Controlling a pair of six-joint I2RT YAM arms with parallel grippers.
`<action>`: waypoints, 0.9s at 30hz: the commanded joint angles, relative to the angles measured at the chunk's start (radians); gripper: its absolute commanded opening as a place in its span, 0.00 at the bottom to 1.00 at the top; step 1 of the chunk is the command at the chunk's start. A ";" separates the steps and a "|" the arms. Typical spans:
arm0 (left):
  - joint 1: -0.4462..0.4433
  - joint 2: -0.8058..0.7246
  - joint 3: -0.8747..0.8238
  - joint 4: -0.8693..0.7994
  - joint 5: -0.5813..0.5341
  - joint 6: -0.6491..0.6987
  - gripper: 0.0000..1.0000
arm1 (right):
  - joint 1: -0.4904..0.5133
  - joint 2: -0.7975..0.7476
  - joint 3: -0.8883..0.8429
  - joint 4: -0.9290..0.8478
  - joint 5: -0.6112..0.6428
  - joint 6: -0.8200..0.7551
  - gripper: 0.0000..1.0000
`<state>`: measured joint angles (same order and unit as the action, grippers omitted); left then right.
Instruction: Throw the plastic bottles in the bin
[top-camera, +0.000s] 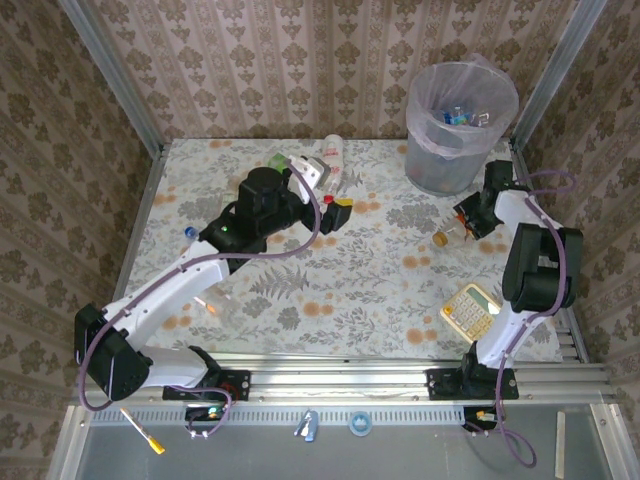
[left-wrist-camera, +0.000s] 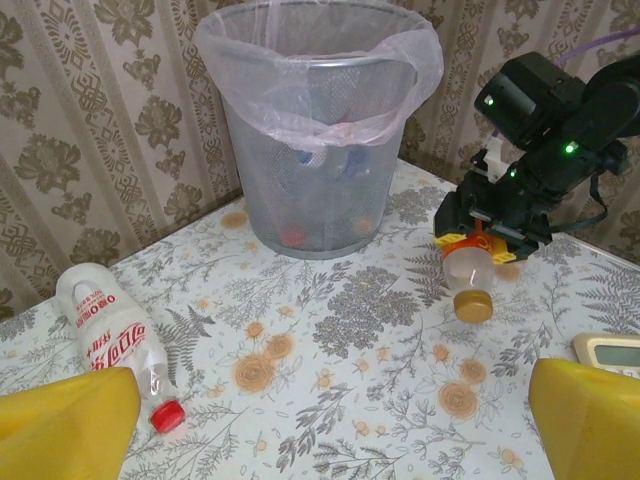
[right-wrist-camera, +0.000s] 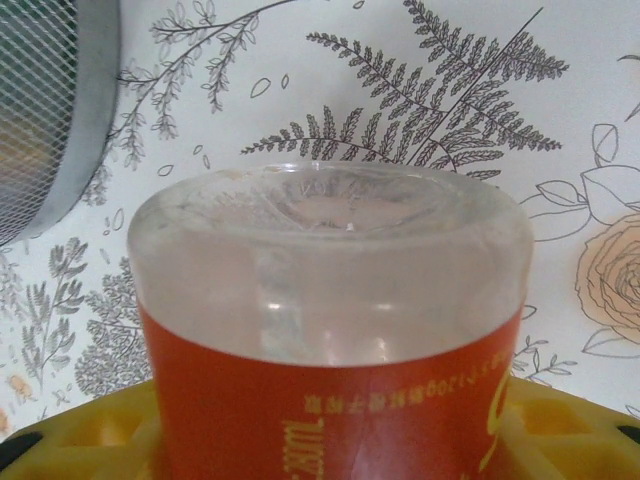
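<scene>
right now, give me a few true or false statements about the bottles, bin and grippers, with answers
1. The right gripper is shut on an orange-labelled bottle. True.
2. The left gripper holds a bottle. False: its jaws stand open with nothing between them.
3. The bin is empty. False: several bottles already lie inside.
4. A white bottle with a red cap lies on its side on the table. True.
5. The calculator is in the bin. False: it lies on the table, near the right arm.
</scene>
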<state>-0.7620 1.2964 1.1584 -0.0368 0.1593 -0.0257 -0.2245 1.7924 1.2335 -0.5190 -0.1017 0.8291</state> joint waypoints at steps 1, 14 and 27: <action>0.009 -0.019 -0.012 0.028 -0.001 -0.003 1.00 | -0.004 -0.060 -0.022 0.013 0.007 -0.012 0.44; 0.034 -0.017 -0.026 0.049 -0.015 -0.022 1.00 | -0.002 -0.234 -0.082 0.044 -0.043 -0.020 0.44; 0.041 0.029 0.006 0.038 -0.026 -0.043 1.00 | 0.026 -0.482 -0.159 0.039 -0.183 -0.117 0.39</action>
<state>-0.7246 1.3033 1.1393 -0.0113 0.1406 -0.0456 -0.2131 1.3869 1.0962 -0.4953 -0.2222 0.7525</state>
